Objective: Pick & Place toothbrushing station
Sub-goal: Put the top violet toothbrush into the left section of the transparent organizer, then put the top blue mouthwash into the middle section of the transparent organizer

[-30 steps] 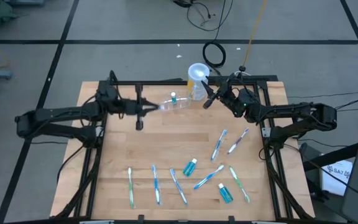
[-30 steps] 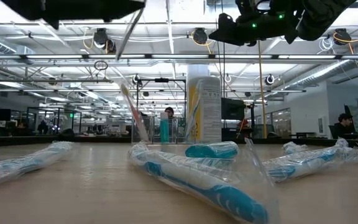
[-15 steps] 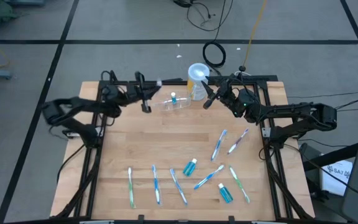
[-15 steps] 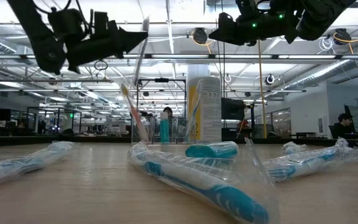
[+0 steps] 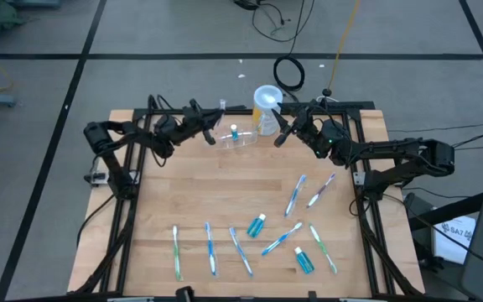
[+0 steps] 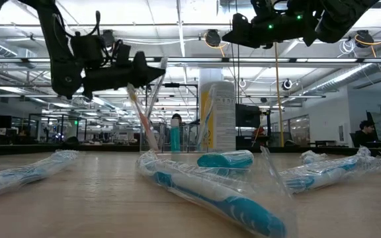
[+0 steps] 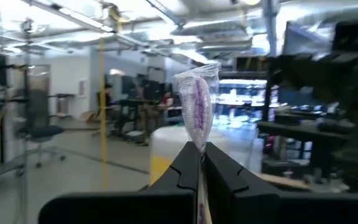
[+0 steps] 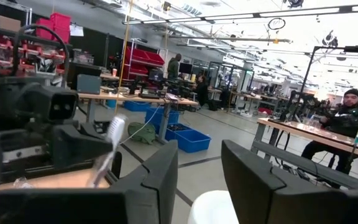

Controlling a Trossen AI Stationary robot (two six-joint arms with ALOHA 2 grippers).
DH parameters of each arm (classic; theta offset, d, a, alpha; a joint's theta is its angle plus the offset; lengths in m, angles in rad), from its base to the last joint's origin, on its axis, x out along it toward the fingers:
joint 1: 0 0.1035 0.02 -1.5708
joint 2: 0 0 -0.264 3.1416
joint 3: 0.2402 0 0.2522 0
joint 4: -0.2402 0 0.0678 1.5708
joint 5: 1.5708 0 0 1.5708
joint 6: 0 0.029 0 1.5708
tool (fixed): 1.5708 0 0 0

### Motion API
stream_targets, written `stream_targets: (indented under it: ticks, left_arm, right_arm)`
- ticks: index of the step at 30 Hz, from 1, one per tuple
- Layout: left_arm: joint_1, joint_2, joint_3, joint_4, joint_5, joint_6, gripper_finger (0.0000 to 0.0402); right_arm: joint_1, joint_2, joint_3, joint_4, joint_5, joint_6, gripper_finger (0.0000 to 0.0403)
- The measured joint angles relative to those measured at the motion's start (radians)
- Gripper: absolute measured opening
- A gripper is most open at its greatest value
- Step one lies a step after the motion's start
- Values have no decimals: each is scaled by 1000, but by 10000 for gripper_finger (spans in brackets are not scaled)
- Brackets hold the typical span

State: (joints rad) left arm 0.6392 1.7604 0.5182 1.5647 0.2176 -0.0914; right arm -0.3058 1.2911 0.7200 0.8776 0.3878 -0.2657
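Spanning most of the floor space, the pale wooden table (image 5: pixel 225 193) has not changed, but the left arm has moved in toward twelve o'clock. Its left gripper (image 5: pixel 213 128) is clamped on a plastic-wrapped purple toothbrush (image 7: pixel 197 109), now closer above the small clear plastic cup (image 5: pixel 236 140). That colourless cup stands at twelve o'clock on the table, holding a white-capped teal bottle upright, just beside the taller yellow container with a white lid (image 5: pixel 267 109). At one o'clock the right gripper (image 5: pixel 280 130) hangs with fingers parted, holding nothing.
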Motion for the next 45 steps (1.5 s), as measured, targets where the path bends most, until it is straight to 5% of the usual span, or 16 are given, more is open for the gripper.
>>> stream_targets:
  ticks: [10, 28, 38, 45]
  left_arm:
    - [-28, 53, 0, -78, -80, 9, 7]
    - [-128, 54, 0, -251, -440, 121, 17]
    - [-180, 54, -1, -269, -483, 179, 82]
    - [-208, -9, -1, -319, -662, 191, 131]
  right_arm:
    - [0, 0, 0, -7, 1, 0, 116]
    - [0, 0, 0, -42, 2, 0, 116]
    - [0, 0, 0, -58, 2, 0, 116]
    - [0, 0, 0, -74, 3, 1, 116]
